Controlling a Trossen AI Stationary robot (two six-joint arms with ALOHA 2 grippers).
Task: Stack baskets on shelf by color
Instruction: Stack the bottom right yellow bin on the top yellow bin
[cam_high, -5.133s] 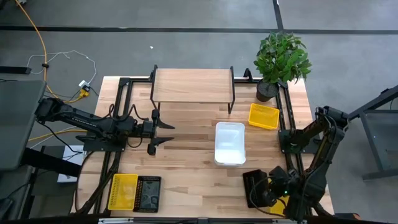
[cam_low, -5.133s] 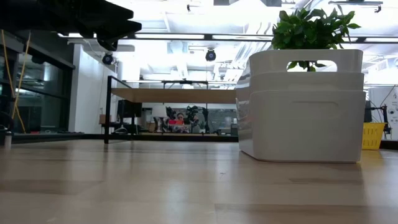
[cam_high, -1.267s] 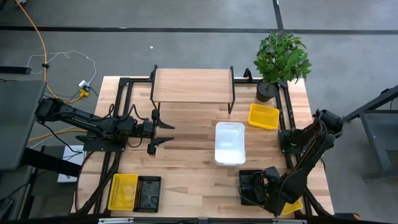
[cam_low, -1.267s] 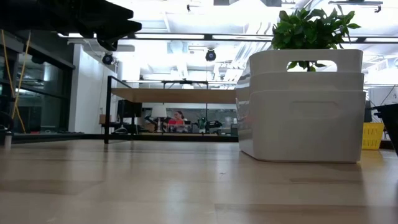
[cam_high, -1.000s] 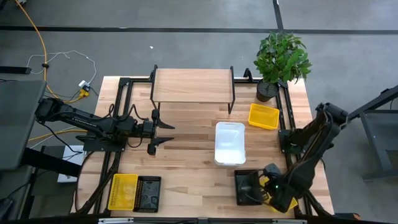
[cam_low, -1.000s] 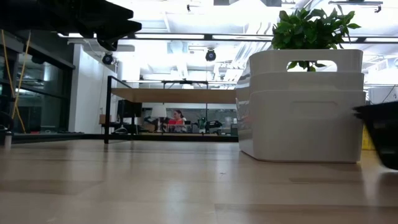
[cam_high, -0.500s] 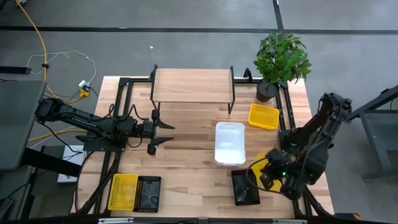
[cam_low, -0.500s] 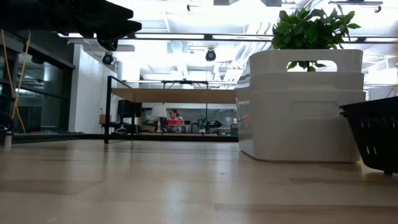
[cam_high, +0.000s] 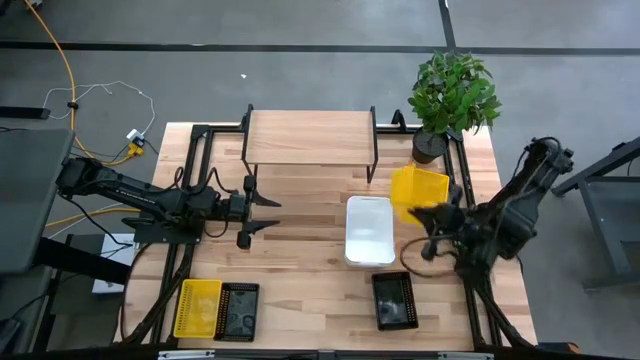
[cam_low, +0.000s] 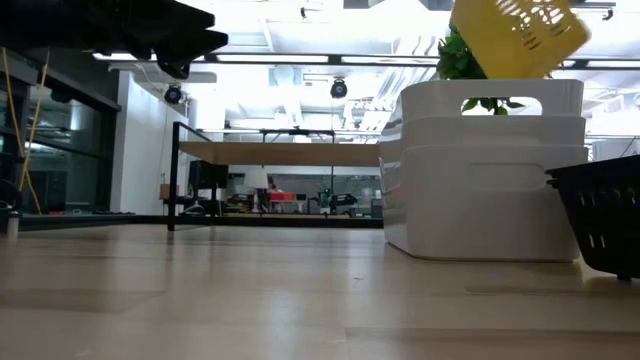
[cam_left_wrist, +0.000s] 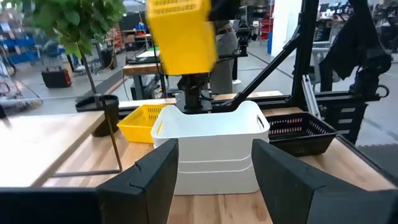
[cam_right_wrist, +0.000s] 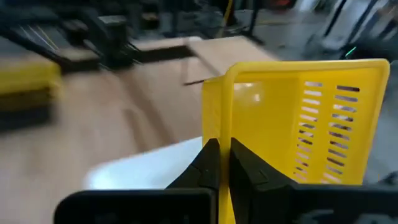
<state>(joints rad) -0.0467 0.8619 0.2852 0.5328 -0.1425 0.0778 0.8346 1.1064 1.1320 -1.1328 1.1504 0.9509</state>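
Observation:
My right gripper (cam_high: 432, 222) is shut on a yellow basket (cam_low: 515, 35), which it holds tilted in the air above the stacked white baskets (cam_high: 369, 230), near their far right corner. A second yellow basket (cam_high: 432, 188) rests on the table beyond them, and a black basket (cam_high: 394, 300) sits on the table near the front edge. The shelf (cam_high: 310, 137) stands at the table's far side. My left gripper (cam_high: 270, 213) hangs open at the left, level, pointing at the white baskets (cam_left_wrist: 214, 146). My right gripper pinches one wall of the yellow basket (cam_right_wrist: 217, 127) between its two fingers, which stand on either side of that wall. The basket is lifted clear and turned on its side. It stands up from the fingers (cam_right_wrist: 207, 163), above the white baskets (cam_right_wrist: 143, 168).
A yellow basket (cam_high: 198, 307) and a black one (cam_high: 238, 311) sit side by side at the near left corner. A potted plant (cam_high: 452, 95) stands at the far right corner. Black frame rails run along both table sides.
My right gripper has risen from the near right corner and gone toward the far edge with the yellow basket. Its wrist has rolled, turning the basket onto its side. The basket now hangs above the white baskets. The black basket has slid a little toward the left.

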